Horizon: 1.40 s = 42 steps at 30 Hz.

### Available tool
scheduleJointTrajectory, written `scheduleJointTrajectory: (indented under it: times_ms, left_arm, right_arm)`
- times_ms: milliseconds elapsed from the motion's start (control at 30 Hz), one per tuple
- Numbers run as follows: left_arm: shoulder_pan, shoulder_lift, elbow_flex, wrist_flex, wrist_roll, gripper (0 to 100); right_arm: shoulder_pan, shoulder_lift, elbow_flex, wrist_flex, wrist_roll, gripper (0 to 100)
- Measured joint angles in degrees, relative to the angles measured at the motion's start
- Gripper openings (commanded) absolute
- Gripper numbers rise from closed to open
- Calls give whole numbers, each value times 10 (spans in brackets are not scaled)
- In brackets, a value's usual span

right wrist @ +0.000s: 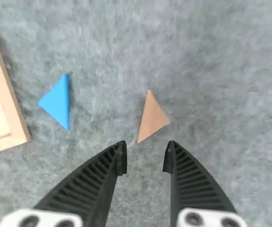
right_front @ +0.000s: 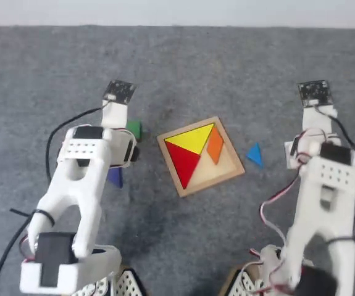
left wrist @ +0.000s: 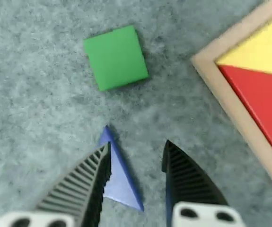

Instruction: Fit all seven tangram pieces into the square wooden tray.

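The left tool hangs spread open and holds nothing, low over a violet triangle that lies flat, partly under one finger. Just past it lies a green square, apart from the tray. The right tool is also parted and empty, its tips just short of a tan triangle. A blue triangle lies between that piece and the tray's rim, touching neither.

The tray sits turned on its corner between the two arms. Inside it a yellow triangle and a red triangle lie edge to edge, with an orange piece beside them and bare wood along the side towards the blue triangle.

The worktop is covered in mottled grey felt-like cloth. A pale wall runs along its far edge.
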Motion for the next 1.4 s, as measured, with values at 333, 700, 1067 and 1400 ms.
scheduleJointTrajectory:
  times_ms: [333,700,1067,1400]
  left_arm:
    - [-6,0,28,-55,-3,170]
    - [-6,0,53,-80,-3,170]
    - [-6,0,54,-84,-3,170]
    - [-6,0,54,-84,-3,170]
  right_arm:
    - [48,194,-9,-113,-54,155]
    - [55,285,-13,-239,-59,155]
    - [51,287,-14,-251,-11,62]
    - [31,287,-20,-234,0,8]
